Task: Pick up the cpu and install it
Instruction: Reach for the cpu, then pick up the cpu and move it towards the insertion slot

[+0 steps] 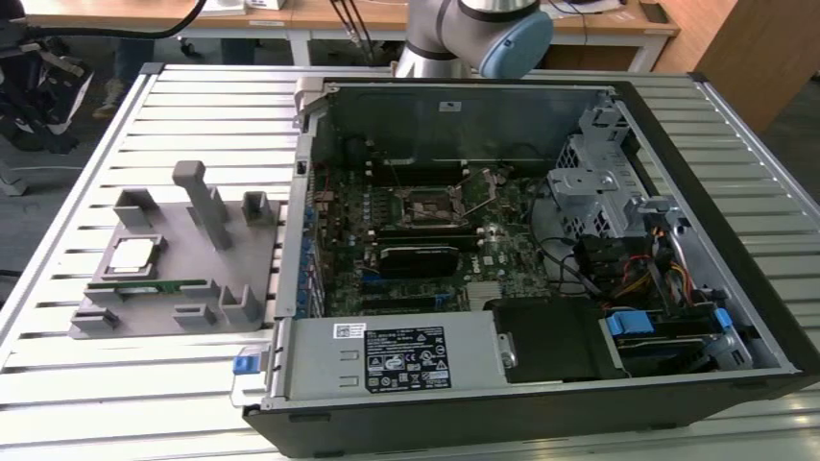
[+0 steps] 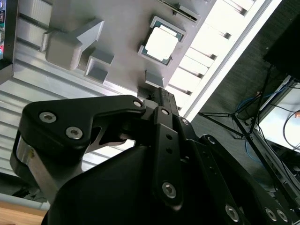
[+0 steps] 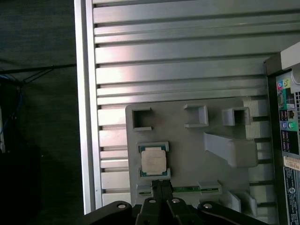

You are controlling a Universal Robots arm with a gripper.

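Finds the gripper (image 3: 161,183) pinched narrow, holding nothing, poised over the fixture plate (image 3: 187,152). Locates the cpu (image 3: 154,160) just beyond it, seated flat in a recess near the plate's edge facing the tabletop (image 1: 192,115) rim. Notes a memory stick (image 3: 185,189) alongside. Places the socket (image 1: 429,204) well apart, inside the computer case (image 1: 577,423). Judges approach stage, pick-up not begun; calls for wider jaws squared to chip edges.

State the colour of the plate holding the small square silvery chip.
The moulded plate under the square cpu is plain grey; clearest in the first wrist view.
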